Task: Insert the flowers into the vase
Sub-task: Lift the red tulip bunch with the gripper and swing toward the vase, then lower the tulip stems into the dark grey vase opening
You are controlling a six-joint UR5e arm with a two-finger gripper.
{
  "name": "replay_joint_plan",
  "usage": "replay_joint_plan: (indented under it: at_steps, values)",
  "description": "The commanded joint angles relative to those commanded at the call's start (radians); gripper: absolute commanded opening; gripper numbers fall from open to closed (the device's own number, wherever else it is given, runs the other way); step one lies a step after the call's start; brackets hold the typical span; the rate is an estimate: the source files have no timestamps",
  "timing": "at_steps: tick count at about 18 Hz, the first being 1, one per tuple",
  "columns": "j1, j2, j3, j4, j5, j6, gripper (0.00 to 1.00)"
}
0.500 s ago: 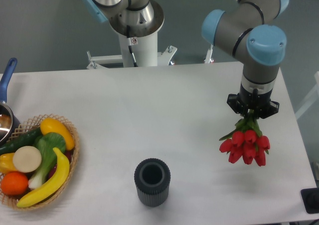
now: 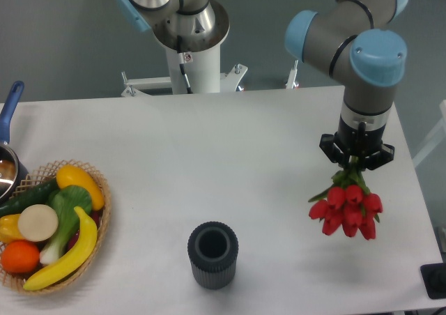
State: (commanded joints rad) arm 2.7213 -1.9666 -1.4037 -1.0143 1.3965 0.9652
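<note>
My gripper (image 2: pixel 356 160) is shut on the green stems of the flowers (image 2: pixel 347 208), a bunch of red tulips that hangs blooms-down over the right side of the white table. The vase (image 2: pixel 212 254), dark grey with ribbed sides and an open round rim, stands upright near the table's front edge, well to the left of the flowers and lower in the picture. The gripper's fingertips show on either side of the stems, above the leaves.
A wicker basket (image 2: pixel 103 210) of toy fruit and vegetables sits at the left front. A pot with a blue handle (image 2: pixel 10 109) is at the left edge. A second arm's base (image 2: pixel 189 57) stands behind the table. A black object (image 2: pixel 435 280) lies at the right front corner.
The gripper and the flowers have shifted slightly to the right and towards the front edge of the table. The vase and basket have not moved.
</note>
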Motion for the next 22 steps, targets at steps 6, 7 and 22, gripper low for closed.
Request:
replay_joint_plan:
  at_steps: [6, 7, 22]
  values:
    - [0.017, -0.001, 0.012, 0.151, -0.359, -0.126, 0.00]
    - [0.018, -0.003, 0.014, 0.155, -0.443, -0.173, 0.00]
    - [-0.078, -0.069, 0.141, 0.304, -1.056, -0.232, 0.00]
